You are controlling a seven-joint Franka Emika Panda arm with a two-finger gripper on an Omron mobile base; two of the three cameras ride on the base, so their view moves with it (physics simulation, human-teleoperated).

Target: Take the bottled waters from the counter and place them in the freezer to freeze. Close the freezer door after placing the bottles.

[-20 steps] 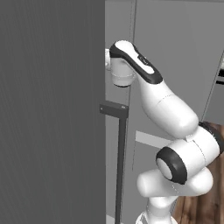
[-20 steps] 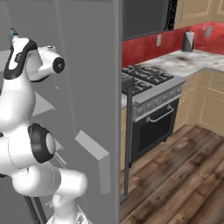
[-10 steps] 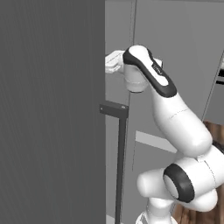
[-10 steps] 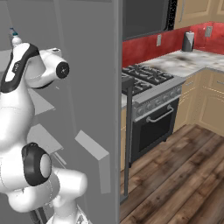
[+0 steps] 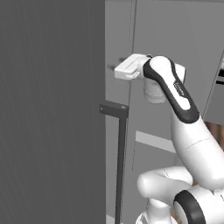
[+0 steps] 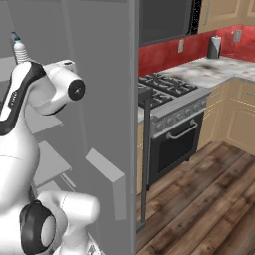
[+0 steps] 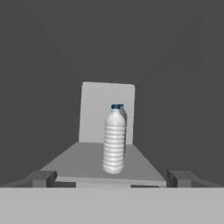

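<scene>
Kitchen beyond, off to the right.
Stood along a red backsplash (image 6: 164, 52): black gas range (image 6: 172, 119) with oven door below, tan cabinets (image 6: 238, 112), dark paper-towel roll (image 6: 213, 48), over dark wood plank floor (image 6: 199, 199).

A home kitchen: gas stove (image 6: 172, 89), marble counter (image 6: 219, 67), wooden cabinets (image 6: 239, 117), grey freezer (image 6: 99, 74)

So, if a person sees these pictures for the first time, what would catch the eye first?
Probably the ribbed clear-white bottle with its blue cap, standing upright on a grey freezer shelf in the hand view, straight ahead of the open gripper; a second cap seems to peek out just behind it. Next comes the big white arm, reaching past the open grey freezer door and its dark bar handle. In the right base view, the black stove stands against a red wall.
</scene>
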